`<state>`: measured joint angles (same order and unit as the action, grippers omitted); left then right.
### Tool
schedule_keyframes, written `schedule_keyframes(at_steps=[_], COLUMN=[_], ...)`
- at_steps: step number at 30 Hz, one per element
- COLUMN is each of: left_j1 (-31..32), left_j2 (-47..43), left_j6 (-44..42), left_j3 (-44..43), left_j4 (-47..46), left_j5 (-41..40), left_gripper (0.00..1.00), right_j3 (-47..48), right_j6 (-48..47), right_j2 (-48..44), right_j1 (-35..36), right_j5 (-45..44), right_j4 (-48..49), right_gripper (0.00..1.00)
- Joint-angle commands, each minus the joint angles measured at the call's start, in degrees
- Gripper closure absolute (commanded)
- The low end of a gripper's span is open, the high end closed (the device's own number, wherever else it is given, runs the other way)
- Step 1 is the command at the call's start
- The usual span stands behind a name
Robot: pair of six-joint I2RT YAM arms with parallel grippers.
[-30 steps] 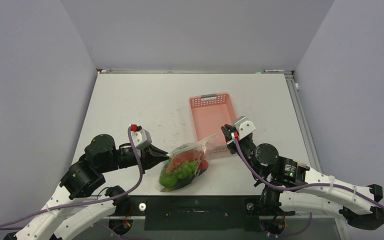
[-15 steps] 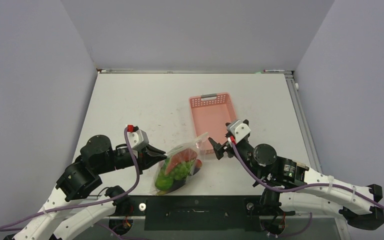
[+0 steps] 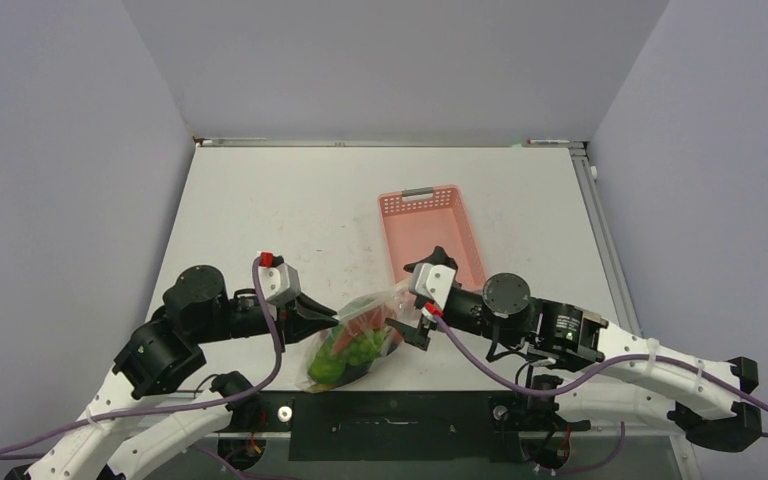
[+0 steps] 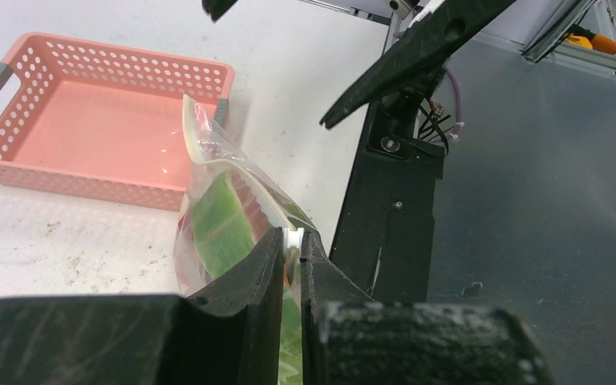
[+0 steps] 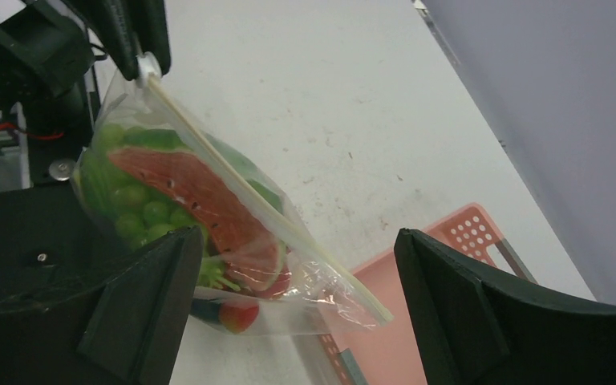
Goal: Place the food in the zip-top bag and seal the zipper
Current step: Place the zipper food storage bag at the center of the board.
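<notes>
Filled zip-top bag (image 3: 353, 340) at the near table (image 3: 280, 210) edge: light, soft and slippery.
Left hand (image 4: 290, 245) is clamped on one zipper (image 5: 249, 200) end. Right hand (image 5: 298, 235), wide open and empty, straddles the other end. Grip the stiff strip, not the film. The seal appears unfinished.

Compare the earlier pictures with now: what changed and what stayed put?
The right gripper let go of the zip-top bag, opened wide and swung left toward it. The left gripper stayed shut on the bag's other corner; the pink basket stayed put.
</notes>
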<state>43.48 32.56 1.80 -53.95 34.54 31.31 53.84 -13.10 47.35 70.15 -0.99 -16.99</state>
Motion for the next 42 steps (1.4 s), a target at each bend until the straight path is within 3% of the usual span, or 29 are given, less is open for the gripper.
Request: schedule_keyframes(at_steps=[1,19,22,28,33,42], left_j1=[0.2,0.1,0.2,0.1,0.2,0.2], left_j2=[-0.5,-2.6,-2.7,-3.0,-2.9,-2.8], left_j6=[-1.3,-0.3,-0.2,-0.2,-0.2,-0.3], left_j3=[-3.9,-4.1,-4.0,-3.5,-3.3,-2.4], left_j4=[-4.5,-6.3,-6.6,-6.9,-7.1,-7.0], left_j5=[4.2,9.1,9.4,9.6,9.5,8.0], left_gripper=[1.0,1.0,1.0,1.0,1.0,1.0], right_j3=[4.4,7.0,7.3,8.2,7.8,7.5], right_j6=[-3.8,-6.5,-6.4,-6.3,-6.7,-5.6], right_j2=[4.0,16.1,17.4,19.0,18.4,15.3], right_j1=[-0.5,-3.5,-4.9,-6.8,-7.2,-7.2], right_j5=[11.7,29.5,33.1,37.1,37.2,32.5], right_j4=[-3.2,-2.0,-2.3,-3.4,-3.0,0.1], right_gripper=[0.06,0.08,0.18,0.64,0.93,0.95])
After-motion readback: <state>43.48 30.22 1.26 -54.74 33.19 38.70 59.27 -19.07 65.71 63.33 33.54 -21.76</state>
